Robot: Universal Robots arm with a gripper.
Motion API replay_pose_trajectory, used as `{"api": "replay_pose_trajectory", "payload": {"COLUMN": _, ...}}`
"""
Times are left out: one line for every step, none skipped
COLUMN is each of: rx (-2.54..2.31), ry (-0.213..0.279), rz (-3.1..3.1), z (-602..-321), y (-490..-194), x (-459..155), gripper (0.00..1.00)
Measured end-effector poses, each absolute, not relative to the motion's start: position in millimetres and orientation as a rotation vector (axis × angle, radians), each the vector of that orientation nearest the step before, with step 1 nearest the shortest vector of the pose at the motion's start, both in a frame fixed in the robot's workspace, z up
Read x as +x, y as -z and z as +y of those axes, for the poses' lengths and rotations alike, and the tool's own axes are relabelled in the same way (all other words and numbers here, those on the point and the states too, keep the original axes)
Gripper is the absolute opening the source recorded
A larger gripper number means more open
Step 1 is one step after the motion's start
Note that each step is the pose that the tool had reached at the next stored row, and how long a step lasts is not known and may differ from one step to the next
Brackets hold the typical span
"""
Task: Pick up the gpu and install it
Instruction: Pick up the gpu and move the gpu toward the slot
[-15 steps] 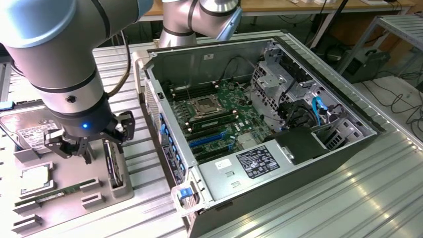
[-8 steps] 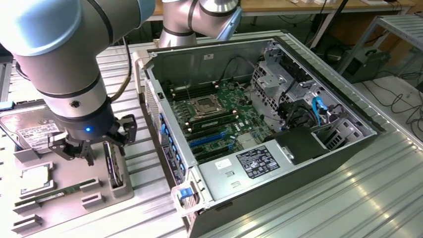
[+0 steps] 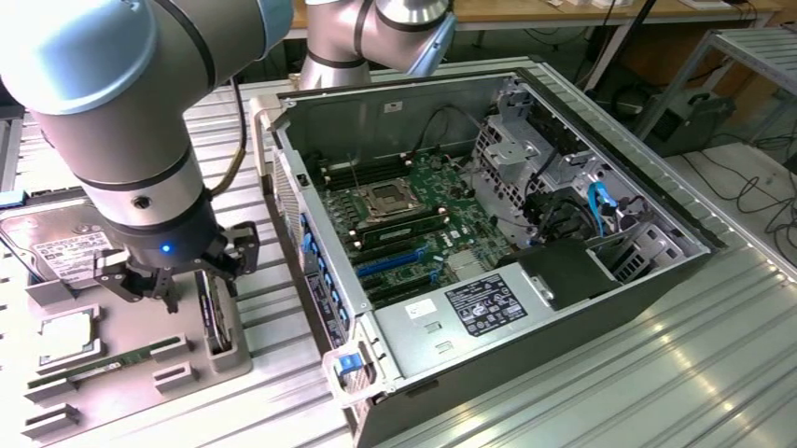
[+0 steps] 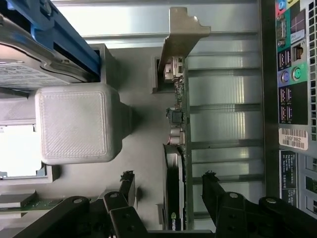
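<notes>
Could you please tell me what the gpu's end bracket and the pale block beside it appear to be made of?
On the gpu, the bracket looks like thin sheet metal, matte silver-grey, with a stamped, bent tab. The pale block is probably 3D-printed plastic: it is matte grey, with a fine ridged texture on its face and rounded corners.

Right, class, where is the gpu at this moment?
The gpu stands on edge in the gray tray at the exterior view's left, beside the open computer case, straddled by the open gripper.
</notes>
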State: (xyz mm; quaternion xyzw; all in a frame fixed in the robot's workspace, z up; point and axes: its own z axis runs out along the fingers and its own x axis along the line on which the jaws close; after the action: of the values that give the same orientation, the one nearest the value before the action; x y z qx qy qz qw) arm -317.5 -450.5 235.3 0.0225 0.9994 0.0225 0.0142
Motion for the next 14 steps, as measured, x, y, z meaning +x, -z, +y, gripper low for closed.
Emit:
{"api": "replay_pose_trajectory", "payload": {"rx": 0.071, "ry": -0.070, "rz": 3.111, "z": -450.5, "y": -234.8, "x": -317.4, "gripper": 0.66}}
{"api": "replay_pose_trajectory", "payload": {"rx": 0.071, "ry": -0.070, "rz": 3.111, "z": -450.5, "y": -234.4, "x": -317.5, "gripper": 0.66}}
{"api": "replay_pose_trajectory", "payload": {"rx": 0.071, "ry": -0.070, "rz": 3.112, "z": -450.5, "y": -234.0, "x": -317.5, "gripper": 0.66}}
{"api": "replay_pose_trajectory", "payload": {"rx": 0.071, "ry": -0.070, "rz": 3.112, "z": -450.5, "y": -233.9, "x": -317.5, "gripper": 0.66}}
{"api": "replay_pose_trajectory", "payload": {"rx": 0.071, "ry": -0.070, "rz": 3.112, "z": -450.5, "y": -233.8, "x": -317.5, "gripper": 0.66}}
{"api": "replay_pose_trajectory", "payload": {"rx": 0.071, "ry": -0.070, "rz": 3.112, "z": -450.5, "y": -233.7, "x": -317.5, "gripper": 0.66}}
{"api": "replay_pose_trajectory", "payload": {"rx": 0.071, "ry": -0.070, "rz": 3.111, "z": -450.5, "y": -233.6, "x": -317.4, "gripper": 0.66}}
{"api": "replay_pose_trajectory", "payload": {"rx": 0.071, "ry": -0.070, "rz": 3.111, "z": -450.5, "y": -233.7, "x": -317.4, "gripper": 0.66}}
{"api": "replay_pose_trajectory", "payload": {"rx": 0.071, "ry": -0.070, "rz": 3.111, "z": -450.5, "y": -233.5, "x": -317.4, "gripper": 0.66}}
{"api": "replay_pose_trajectory", "payload": {"rx": 0.071, "ry": -0.070, "rz": 3.111, "z": -450.5, "y": -233.0, "x": -317.4, "gripper": 0.66}}
{"api": "replay_pose_trajectory", "payload": {"rx": 0.071, "ry": -0.071, "rz": 3.111, "z": -450.4, "y": -232.1, "x": -317.4, "gripper": 0.66}}
{"api": "replay_pose_trajectory", "payload": {"rx": 0.071, "ry": -0.070, "rz": 3.111, "z": -450.5, "y": -230.7, "x": -317.4, "gripper": 0.66}}
{"api": "replay_pose_trajectory", "payload": {"rx": 0.071, "ry": -0.070, "rz": 3.111, "z": -450.9, "y": -228.9, "x": -317.4, "gripper": 0.66}}
{"api": "replay_pose_trajectory", "payload": {"rx": 0.071, "ry": -0.070, "rz": 3.111, "z": -450.9, "y": -227.0, "x": -317.4, "gripper": 0.66}}
